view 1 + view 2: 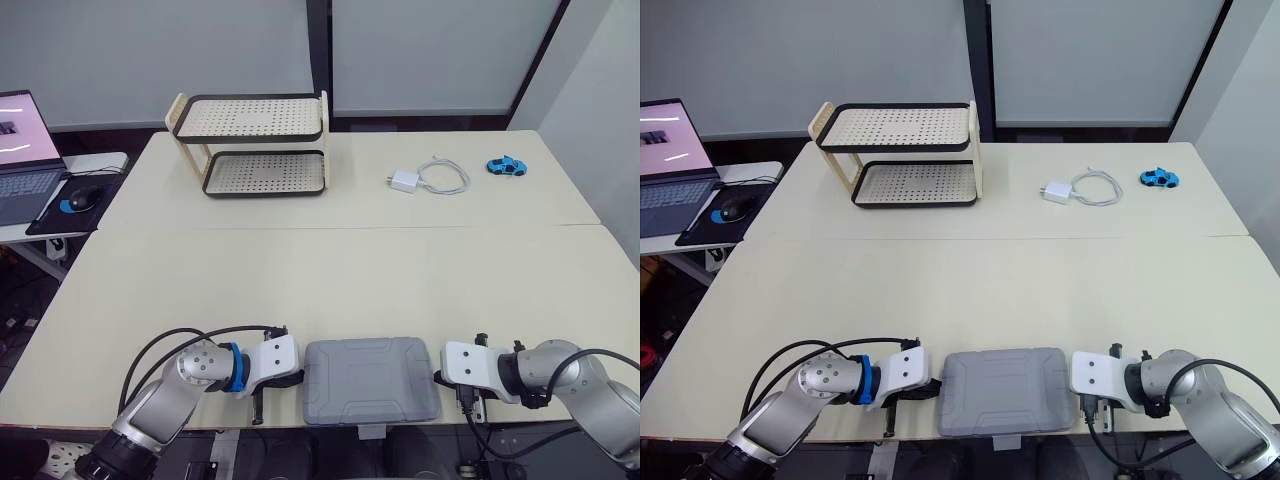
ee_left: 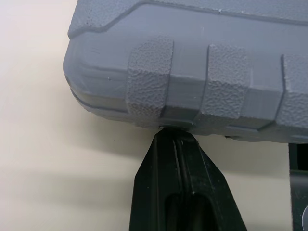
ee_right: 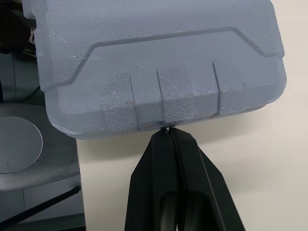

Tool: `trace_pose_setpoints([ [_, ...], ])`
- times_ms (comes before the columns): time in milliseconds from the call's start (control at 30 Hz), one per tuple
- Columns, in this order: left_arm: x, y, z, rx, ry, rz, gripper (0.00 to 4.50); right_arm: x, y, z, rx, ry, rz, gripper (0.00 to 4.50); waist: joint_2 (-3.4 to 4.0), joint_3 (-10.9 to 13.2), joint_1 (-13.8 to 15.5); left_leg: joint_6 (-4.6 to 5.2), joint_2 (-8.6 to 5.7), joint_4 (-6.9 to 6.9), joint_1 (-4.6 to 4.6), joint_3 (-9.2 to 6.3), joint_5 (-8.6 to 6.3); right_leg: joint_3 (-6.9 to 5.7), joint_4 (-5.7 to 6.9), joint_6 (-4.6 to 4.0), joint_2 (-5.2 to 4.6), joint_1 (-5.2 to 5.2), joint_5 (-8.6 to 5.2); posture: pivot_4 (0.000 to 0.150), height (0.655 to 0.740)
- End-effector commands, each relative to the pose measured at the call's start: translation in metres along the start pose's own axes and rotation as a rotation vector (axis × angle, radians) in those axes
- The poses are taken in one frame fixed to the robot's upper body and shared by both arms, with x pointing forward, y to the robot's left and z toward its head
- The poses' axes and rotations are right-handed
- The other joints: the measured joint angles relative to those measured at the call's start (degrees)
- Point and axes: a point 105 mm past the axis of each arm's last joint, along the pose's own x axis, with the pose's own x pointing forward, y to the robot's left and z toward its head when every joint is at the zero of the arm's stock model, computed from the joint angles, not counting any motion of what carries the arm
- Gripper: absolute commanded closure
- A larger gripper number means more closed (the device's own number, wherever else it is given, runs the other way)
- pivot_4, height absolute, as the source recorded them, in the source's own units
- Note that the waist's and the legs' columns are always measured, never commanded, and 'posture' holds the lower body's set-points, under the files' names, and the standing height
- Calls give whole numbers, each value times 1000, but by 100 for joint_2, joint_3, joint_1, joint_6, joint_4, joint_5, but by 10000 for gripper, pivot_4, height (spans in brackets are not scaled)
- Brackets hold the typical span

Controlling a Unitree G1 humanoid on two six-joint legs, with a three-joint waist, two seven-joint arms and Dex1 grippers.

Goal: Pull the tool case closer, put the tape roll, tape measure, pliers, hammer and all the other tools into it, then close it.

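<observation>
Left gripper [image 2: 175, 140]: fingers pressed together, nothing between them, tips butted against the seam on the short left side of the tool case [image 1: 372, 380]. Right gripper [image 3: 168, 133]: same, fingers together, tips touching the case's right side just under the three ribbed pads. So the case is squeezed between the two closed grippers, not pinched by either.

The case lies flat with its lid on top, at the near edge of the table [image 1: 350, 270] and centred between the arms. Its front latch tab hangs just over the edge.

Step, as a judgement: the case looks as close as it can get, so the pull-in looks done or finishing. No tape roll, tape measure, pliers or hammer can be seen on the table. Whether they are already inside the closed case cannot be told.

Next move, if packing is still to do: back both grippers off the sides, find the front latch and lift the lid. The overhang is a risk, because pushing down at the front could tip the case.

Further out, well apart from the case: a two-tier perforated rack [image 1: 250, 145], a white charger [image 1: 404, 181] with a coiled cable [image 1: 445, 176], and a blue toy car [image 1: 506, 166]. On a side desk to the left are a laptop [image 1: 25, 150] and a mouse [image 1: 82, 198].

Writing: no brand or label is readable on the case. The laptop screen is too small to read.
</observation>
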Motion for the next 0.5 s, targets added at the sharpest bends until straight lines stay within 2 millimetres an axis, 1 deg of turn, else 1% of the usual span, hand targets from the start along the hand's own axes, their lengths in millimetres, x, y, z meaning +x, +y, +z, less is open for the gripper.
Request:
trace_pose_setpoints([
  [33, 7, -3, 6, 22, -22, -16, 45000, 1, 8, 14, -23, -49, 43, 44708, 1, -1, 3, 0, 0, 0, 0, 0, 0, 0, 0, 0, 0, 0, 0, 1500, 7400],
  [167, 8, -2, 6, 23, -25, -13, 45000, 2, 9, 14, -16, -46, 47, 44708, 2, -2, 26, 0, -1, 1, 1, 0, 0, 0, 0, 0, 0, 1, 0, 1500, 7400],
  [300, 5, -2, 3, 23, -13, -13, 45000, 1, 4, 12, -18, -35, 20, 44708, 2, -2, 36, 0, -1, 2, 1, 0, 0, 0, 0, 0, -1, 1, 0, 1500, 7400],
  [400, -1, -2, -3, 18, 5, -9, 45000, -3, 2, 10, -8, -25, 7, 44708, 2, -2, 33, 0, 0, 2, 1, 0, 0, 0, 1, 0, 0, 1, 0, 1500, 7400],
  [500, -16, 9, -12, 6, 41, 34, 45000, -16, -3, 4, 14, 1, -21, 44708, 2, -2, 33, 0, 1, 2, 1, 0, 0, 0, 2, 0, 0, -1, 0, 1500, 7400],
])
